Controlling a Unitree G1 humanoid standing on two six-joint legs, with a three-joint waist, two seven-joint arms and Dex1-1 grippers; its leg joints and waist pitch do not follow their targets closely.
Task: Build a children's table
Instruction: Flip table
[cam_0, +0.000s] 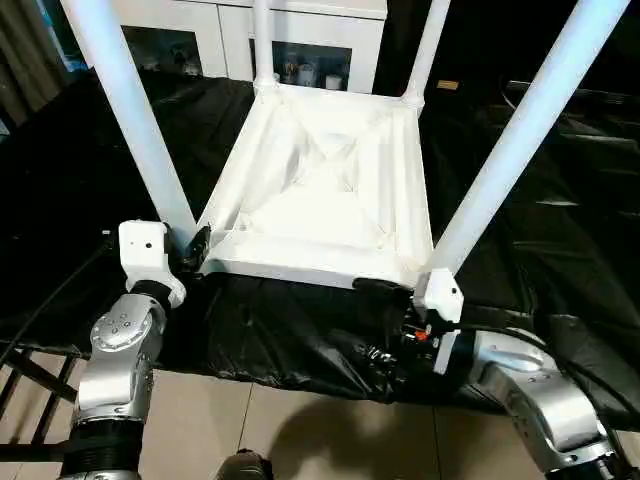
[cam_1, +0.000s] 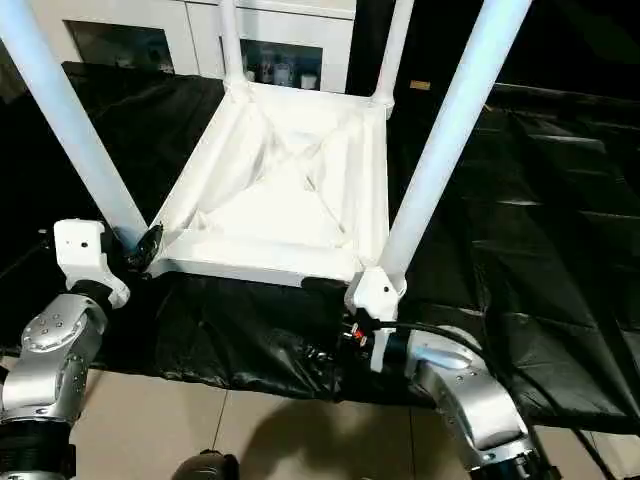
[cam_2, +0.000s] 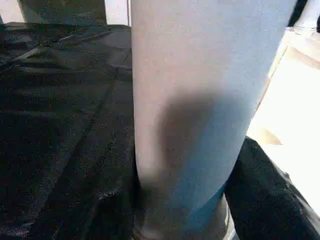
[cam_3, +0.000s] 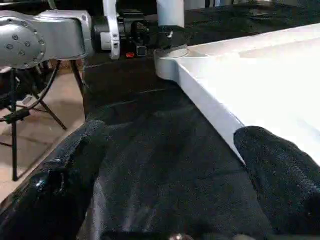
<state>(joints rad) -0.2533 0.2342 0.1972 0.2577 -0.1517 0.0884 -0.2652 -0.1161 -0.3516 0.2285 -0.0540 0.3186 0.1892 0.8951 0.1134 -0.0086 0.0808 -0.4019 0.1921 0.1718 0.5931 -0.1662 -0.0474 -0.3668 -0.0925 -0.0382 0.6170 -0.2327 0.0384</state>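
The white children's table lies upside down on a black cloth, its ribbed underside (cam_0: 320, 190) facing up and all four tubular legs standing in the corner sockets. My left gripper (cam_0: 190, 250) is at the base of the near-left leg (cam_0: 130, 110). Its black fingers (cam_2: 265, 190) are closed round that leg, which looms large in the left wrist view. My right gripper (cam_3: 170, 165) is open at the near-right corner, below the near-right leg (cam_0: 520, 140). One of its fingers (cam_3: 285, 170) lies over the table's front rim (cam_3: 210, 105), the other on the cloth side.
The black cloth (cam_0: 100, 170) covers a low platform whose front edge drops to a tiled floor (cam_0: 250, 430). A white cabinet with glass doors (cam_0: 310, 50) stands behind the table. A black folding stand (cam_0: 25, 385) is at the lower left.
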